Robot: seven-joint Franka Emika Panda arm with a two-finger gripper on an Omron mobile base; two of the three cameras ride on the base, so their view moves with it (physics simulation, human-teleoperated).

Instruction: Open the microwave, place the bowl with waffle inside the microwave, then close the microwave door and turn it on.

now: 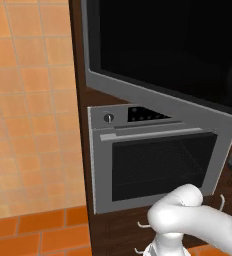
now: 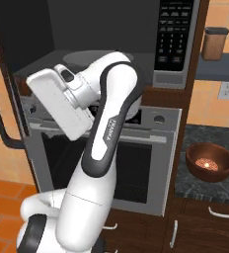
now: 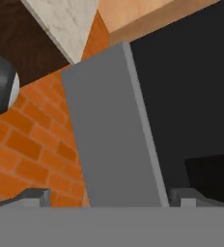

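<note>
The microwave point(image 2: 174, 74) stands open, its dark cavity and round turntable point(image 2: 82, 57) showing beside the keypad. The microwave door point(image 1: 163, 45) is swung out to the left, with its black glass facing the left base camera. Its black bar handle point(image 2: 3, 126) shows at the far left. My gripper point(image 3: 113, 197) is open, and the door's grey edge point(image 3: 109, 135) rises between the two fingertips. The white hand point(image 2: 55, 101) hangs in front of the cavity's lower left. The brown bowl with waffle point(image 2: 210, 162) sits on the dark counter at the right, away from the gripper.
A grey oven point(image 1: 153, 160) with a horizontal handle sits under the microwave. Drawers with white handles point(image 2: 220, 212) lie below the counter point(image 2: 195, 188). A brown jar point(image 2: 215, 43) stands on a shelf at the upper right. Orange tiled floor point(image 1: 38, 235) spreads to the left.
</note>
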